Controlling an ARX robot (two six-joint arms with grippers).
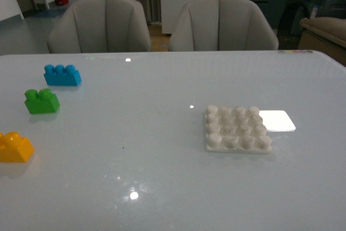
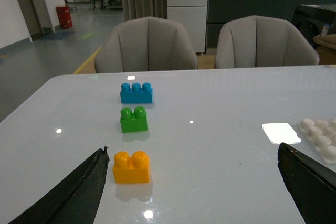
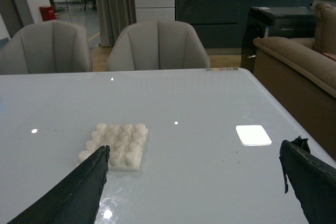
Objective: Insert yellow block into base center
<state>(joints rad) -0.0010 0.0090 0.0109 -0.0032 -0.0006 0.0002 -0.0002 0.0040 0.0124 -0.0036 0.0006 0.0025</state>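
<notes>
The yellow block (image 1: 14, 147) sits on the table at the near left edge of the front view. It also shows in the left wrist view (image 2: 131, 167), just beside the left finger. The white studded base (image 1: 237, 129) lies right of centre; it also shows in the right wrist view (image 3: 115, 146) and, partly, in the left wrist view (image 2: 321, 137). My left gripper (image 2: 194, 182) is open and empty, well above the table. My right gripper (image 3: 194, 182) is open and empty, with the base near its left finger. Neither arm shows in the front view.
A green two-stud brick (image 1: 41, 101) and a blue three-stud brick (image 1: 62, 74) stand beyond the yellow block. A glossy white patch (image 1: 277, 120) lies just right of the base. Two grey chairs (image 1: 100, 24) stand behind the table's far edge.
</notes>
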